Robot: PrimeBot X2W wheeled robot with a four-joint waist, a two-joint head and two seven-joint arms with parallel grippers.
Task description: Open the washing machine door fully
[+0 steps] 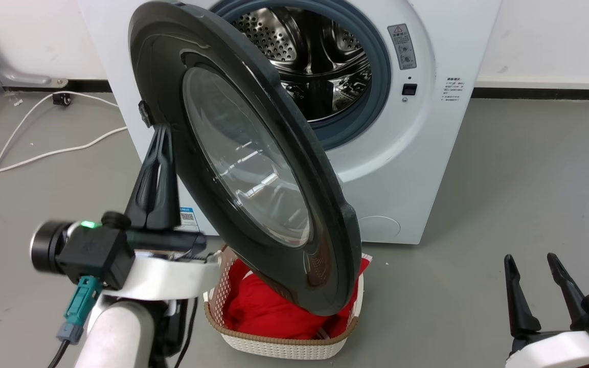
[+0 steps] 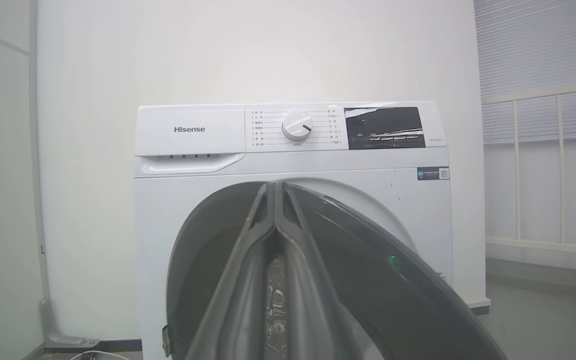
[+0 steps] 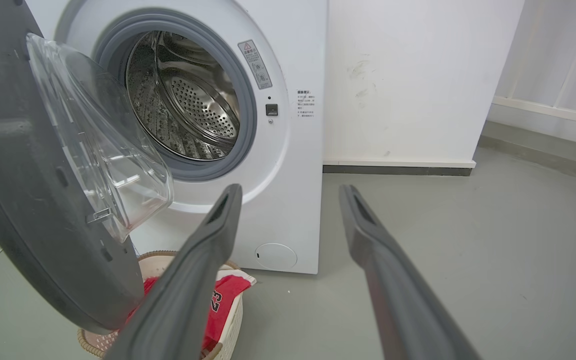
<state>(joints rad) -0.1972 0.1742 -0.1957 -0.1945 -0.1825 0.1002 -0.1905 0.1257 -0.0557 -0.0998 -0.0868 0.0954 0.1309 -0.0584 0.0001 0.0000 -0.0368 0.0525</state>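
The left pincer (image 1: 163, 130) is clenched, its two long dark fingers pressed together with nothing between them. In the head view they rise from the pale left forearm at the lower left, and their tips lie against the outer face of the washing machine door (image 1: 246, 163), close to its hinged left rim. The left wrist view shows the same joined fingers (image 2: 274, 186) coming to a point in front of the dark curve of the door (image 2: 368, 260).

The door stands partly open, swung out from the left side of the white washing machine (image 1: 417, 153). It is large, round and glossy black with a clear glass centre. It reaches forward towards the robot and hangs over a basket (image 1: 274, 347). In the right wrist view, the glass bowl on the inner face of the door (image 3: 18, 175) bulges towards the machine. Behind the door, the steel drum (image 1: 315, 56) is open to view inside its grey ring.

The right pincer (image 1: 529, 260) is released, its fingers spread and holding nothing. It is at the lower right of the head view, well apart from the door and above the grey floor (image 1: 529, 179).

The pale woven basket sits on the floor just in front of the machine and holds red cloth (image 1: 258, 312). A white cable (image 1: 44, 153) trails across the floor on the left. In the left wrist view, a white dial (image 2: 296, 126) sits on the machine's control panel.
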